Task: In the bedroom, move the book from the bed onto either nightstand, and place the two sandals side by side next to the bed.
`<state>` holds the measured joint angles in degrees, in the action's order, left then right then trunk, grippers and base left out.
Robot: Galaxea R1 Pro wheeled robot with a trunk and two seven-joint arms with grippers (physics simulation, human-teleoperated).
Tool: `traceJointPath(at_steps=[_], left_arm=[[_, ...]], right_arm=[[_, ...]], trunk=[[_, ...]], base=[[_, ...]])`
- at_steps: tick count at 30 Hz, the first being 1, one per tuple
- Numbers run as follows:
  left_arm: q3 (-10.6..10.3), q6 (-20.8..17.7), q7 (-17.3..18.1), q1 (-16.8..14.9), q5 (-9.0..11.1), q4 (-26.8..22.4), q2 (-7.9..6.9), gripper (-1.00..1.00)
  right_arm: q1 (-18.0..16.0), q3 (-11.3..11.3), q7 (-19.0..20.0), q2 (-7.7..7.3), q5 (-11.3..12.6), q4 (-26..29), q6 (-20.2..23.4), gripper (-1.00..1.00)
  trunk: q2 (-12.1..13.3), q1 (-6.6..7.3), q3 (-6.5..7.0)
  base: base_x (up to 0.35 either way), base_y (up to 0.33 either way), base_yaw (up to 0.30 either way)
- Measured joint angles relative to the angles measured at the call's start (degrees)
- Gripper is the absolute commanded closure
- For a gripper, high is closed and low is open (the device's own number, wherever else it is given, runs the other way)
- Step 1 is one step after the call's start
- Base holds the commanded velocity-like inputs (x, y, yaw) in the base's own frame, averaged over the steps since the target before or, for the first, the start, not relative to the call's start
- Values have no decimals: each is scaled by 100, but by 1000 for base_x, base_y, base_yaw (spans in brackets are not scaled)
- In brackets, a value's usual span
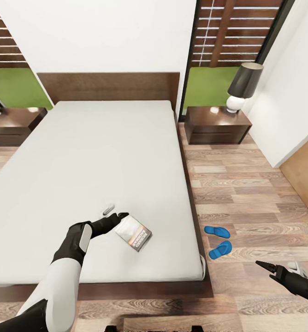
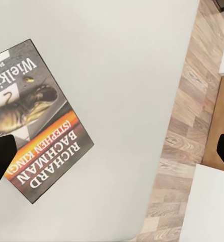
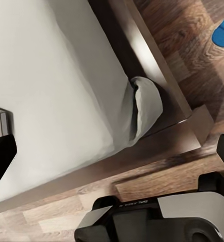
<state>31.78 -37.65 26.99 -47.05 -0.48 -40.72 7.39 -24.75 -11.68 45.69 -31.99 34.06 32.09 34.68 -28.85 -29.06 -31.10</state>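
**A:** What's hard to make out from where you stand?

**B:** The far nightstand (image 1: 13,124) at the bed's (image 1: 80,157) left head corner is cut off by the frame edge, and so is the white thing on top of it. In my left wrist view the book's (image 2: 36,123) cover runs out of frame, so I read only "RICHARD BACHMAN (STEPHEN KING)" and part of a title. My right wrist view catches just a sliver of one blue sandal.

**A:** And your grippers?

**B:** My left gripper (image 1: 113,213) hangs just above the book (image 1: 133,233), fingers spread wide, gripping nothing. My right gripper (image 1: 279,268) is off the bed's foot corner over the floor, parted too and empty (both fingers dark).

**A:** Where's the book lying?

**B:** Flat on the mattress near the bed's foot, toward its right edge.

**A:** Textures? Counts?

**B:** Smooth white mattress, dark wood frame and flat headboard, pale plank floor (image 1: 246,193). Two glossy brown nightstands, one each side of the headboard; the right one (image 1: 217,125) carries a lamp (image 1: 242,87) with a dark shade. Two sandals (image 1: 217,240) on the floor just beside the bed's right edge, near each other but at different angles.
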Motion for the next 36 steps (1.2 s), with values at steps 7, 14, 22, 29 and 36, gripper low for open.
traceJointPath(at_steps=[7,14,22,29,36], left_arm=[[0,-1,1,0,0,-6,0,-100],[-4,4,1,5,5,-5,-8,-100],[-9,-25,-11,-39,10,-107,-167,-100],[32,-27,18,-110,348,-305,-349,-100],[-28,-4,13,-118,794,-350,-340,-100]], right_arm=[[0,0,-5,0,0,0,0,-100],[0,0,-6,0,0,0,0,-100],[0,0,2,0,0,0,0,-100],[0,0,2,0,1,0,0,-100],[0,0,2,0,1,0,0,-100]], trunk=[[0,1,-63],[0,0,-127],[0,0,-199],[-1,0,-239],[-1,0,-242]], base=[[44,0,0],[146,0,0],[9,0,0],[0,0,0],[0,0,0]])
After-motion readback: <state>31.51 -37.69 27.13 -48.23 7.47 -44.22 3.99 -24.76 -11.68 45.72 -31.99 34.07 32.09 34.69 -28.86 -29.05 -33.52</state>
